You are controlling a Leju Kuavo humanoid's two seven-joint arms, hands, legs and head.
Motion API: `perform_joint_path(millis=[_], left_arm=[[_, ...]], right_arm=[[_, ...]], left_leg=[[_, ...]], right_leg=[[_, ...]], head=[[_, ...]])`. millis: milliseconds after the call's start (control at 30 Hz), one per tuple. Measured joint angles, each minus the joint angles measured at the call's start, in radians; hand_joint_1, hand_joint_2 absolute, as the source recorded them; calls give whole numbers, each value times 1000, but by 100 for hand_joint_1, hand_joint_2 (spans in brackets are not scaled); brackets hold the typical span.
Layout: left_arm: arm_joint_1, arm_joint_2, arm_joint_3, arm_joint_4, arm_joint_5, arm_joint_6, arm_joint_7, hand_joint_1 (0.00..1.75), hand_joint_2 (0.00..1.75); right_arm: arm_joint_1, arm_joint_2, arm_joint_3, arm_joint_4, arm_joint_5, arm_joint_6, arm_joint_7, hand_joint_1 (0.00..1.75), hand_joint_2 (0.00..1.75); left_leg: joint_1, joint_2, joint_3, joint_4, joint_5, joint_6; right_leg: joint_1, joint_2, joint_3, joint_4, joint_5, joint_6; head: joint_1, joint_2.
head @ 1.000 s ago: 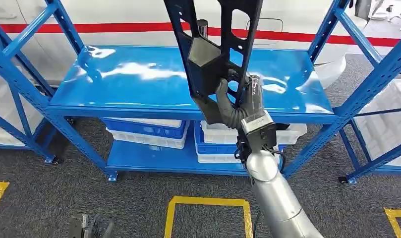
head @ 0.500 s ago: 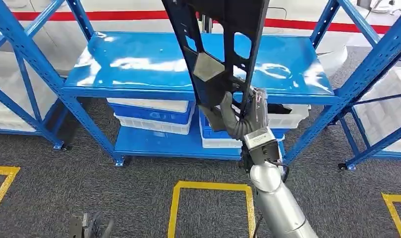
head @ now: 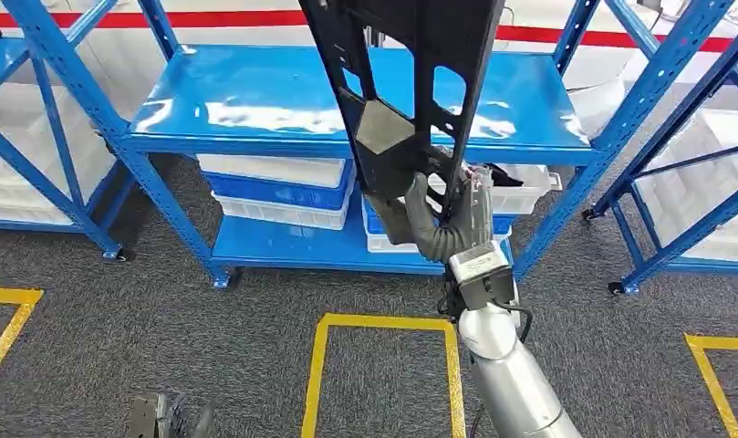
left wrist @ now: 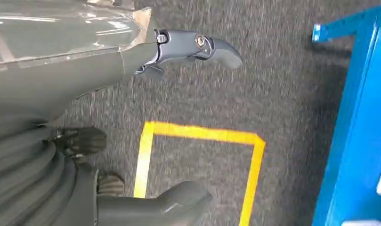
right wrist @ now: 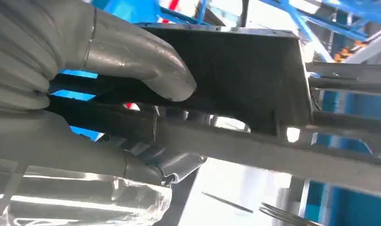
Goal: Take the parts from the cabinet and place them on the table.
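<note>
Black frame part (head: 401, 82) is up in the air in the head view, gripped at its lower end by the right hand (head: 447, 214), fingers (head: 474, 196) wrapped round the bar next to a little angled block. It's standing pretty much upright in front of the blue cabinet (head: 347, 100), off the shelf completely. Compared with a second ago the whole rack has slid and shrunk back in the picture while the part sits at the same spot against the hand, so I'd say the robot is backing off or turning, not the shelf moving. Means pickup is done and we're into the carry; no table in sight yet. White bins (head: 283, 182) sit on the lower shelf, yellow floor tape (head: 383, 321) below.

Left wrist view: left hand (left wrist: 146, 80) hangs over the grey carpet, fingers (left wrist: 212, 44) spread and holding nothing.

Right wrist view: thumb (right wrist: 150, 66) clamped on the dark plate of the part (right wrist: 245, 70), grip looks solid to me.
</note>
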Motion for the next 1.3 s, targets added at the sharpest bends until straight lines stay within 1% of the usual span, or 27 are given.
perform_joint_path(millis=[100,133,167,233,300,333,367,433,467,500,567,600,633,667,700,767,800,833,867,933,967,1000,1033,1133,1167,1233,1300], left_arm=[[-4,0,-1,0,-5,8,0,0,175],[-2,-1,-1,0,-5,10,0,0,175],[-3,-1,-1,0,-5,12,0,0,175],[-3,0,-1,0,-6,14,0,0,175],[0,1,-1,0,-7,16,0,0,175],[2,1,-1,0,-8,16,0,0,175],[4,1,-1,0,-8,16,0,0,175],[5,0,-1,0,-9,18,0,0,175],[5,-3,-1,0,-9,19,-1,0,175],[3,-3,-1,0,-9,19,-1,0,175],[5,-4,-1,0,-10,19,-2,0,175],[7,-3,-1,0,-11,19,-2,0,175],[7,3,-1,0,-16,22,-2,0,175],[7,0,-2,0,-18,24,-3,0,175],[5,0,-2,0,-22,25,-3,0,175],[6,0,-2,0,-25,26,-3,0,175],[8,0,-3,0,-27,26,-3,0,175],[9,0,-3,0,-29,26,-3,0,175],[10,0,-3,1,-29,26,-3,0,175],[8,0,-4,0,-29,27,-4,0,175],[6,0,-4,0,-29,27,-4,0,175],[3,-1,-5,0,-29,27,-5,0,175],[2,0,-5,0,-29,28,-5,0,175],[3,2,-6,0,-29,33,-6,0,175],[3,1,-6,0,-29,34,-7,0,175],[-2,1,-7,0,-28,36,-6,0,175],[-1,1,-7,0,-27,36,-6,0,175]], right_arm=[[1,0,9,-4,15,-5,12,175,175],[2,0,11,-5,18,-6,13,175,175],[2,0,11,-6,21,-7,13,175,175],[8,-2,13,-10,26,-8,14,175,175],[24,-3,14,-12,32,-8,15,175,175],[33,-5,14,-12,34,-9,15,175,175],[39,-6,15,-13,39,-8,15,175,175],[41,-6,16,-17,47,-9,15,175,175],[41,-6,16,-21,50,-8,15,175,175],[42,-6,17,-27,52,-8,14,175,175],[45,-6,17,-30,55,-8,14,175,175],[46,-6,17,-30,55,-8,14,175,175],[47,-5,17,-33,57,-8,14,175,175],[48,-2,18,-35,58,-9,14,175,175],[48,2,18,-39,60,-11,14,175,175],[51,2,17,-46,61,-15,14,175,175],[54,2,17,-46,62,-17,14,175,175],[58,2,17,-47,63,-19,14,175,175],[62,2,17,-49,64,-19,14,175,175],[66,2,17,-55,64,-21,14,175,175],[65,2,17,-58,64,-21,14,175,175],[66,2,17,-62,64,-21,14,175,175],[67,2,17,-64,64,-22,14,175,175],[75,2,16,-69,65,-22,14,175,175],[76,0,16,-71,66,-23,14,175,175],[78,-1,13,-73,65,-23,14,175,175],[87,-6,10,-72,64,-23,14,175,175]], left_leg=[[-13,-17,-12,-13,7,29],[-7,-18,-14,-19,23,44],[-13,-22,-24,-19,30,49],[-17,-31,-44,-18,46,62],[-22,-43,-63,-17,60,64],[-24,-51,-70,-16,65,64],[-25,-58,-75,-16,70,63],[-29,-75,-80,-15,77,59],[-29,-80,-84,-15,79,56],[-38,-86,-90,-8,81,53],[-30,-94,-95,-9,85,43],[-27,-100,-96,-15,89,31],[-25,-99,-100,-7,87,28],[-26,-75,-110,13,67,21],[-20,-57,-134,68,27,14],[-7,-50,-198,213,-42,-1],[-1,-49,-221,263,-53,-8],[6,-46,-224,267,-40,-14],[11,-40,-208,229,-10,-19],[20,-11,-128,68,76,-25],[20,23,-100,7,85,-25],[2,36,-96,-4,79,-19],[3,21,-101,-1,80,-5],[-4,-6,-101,-15,90,19],[-2,-11,-97,-21,94,26],[-2,-28,-101,-22,98,39],[-3,-49,-105,-21,99,41]], right_leg=[[-6,-20,-4,-3,18,26],[-3,-18,-20,10,13,30],[-8,-7,-36,42,-15,26],[-8,4,-98,196,-103,6],[-8,8,-140,325,-150,5],[-7,10,-128,317,-146,9],[-6,12,-92,269,-131,14],[-2,31,25,85,-79,19],[1,62,62,21,-73,12],[1,59,72,-2,-72,10],[13,51,69,1,-71,6],[12,46,72,-3,-69,-5],[-18,35,78,-18,-57,-17],[-13,29,79,-23,-55,-17],[-12,21,78,-23,-54,-28],[-6,6,77,-22,-52,-30],[-4,-2,77,-21,-52,-30],[-4,-9,77,-21,-53,-30],[-4,-18,77,-20,-54,-29],[-6,-32,79,-16,-60,-21],[-5,-38,79,-14,-63,-16],[8,-43,74,-10,-66,-11],[6,-49,72,-10,-66,-6],[4,-70,76,-9,-73,12],[-2,-38,61,11,-86,15],[-5,1,2,143,-151,-1],[-8,8,-76,295,-199,-3]], head=[[0,0],[-1,0],[1,0],[3,0],[3,0],[3,0],[4,0],[3,0],[4,0],[1,0],[-3,0],[0,0],[0,0],[-3,0],[-11,0],[-10,0],[-13,0],[-11,0],[-12,0],[-13,0],[-13,0],[-16,0],[-12,0],[-13,0],[-12,0],[-8,0],[-6,0]])
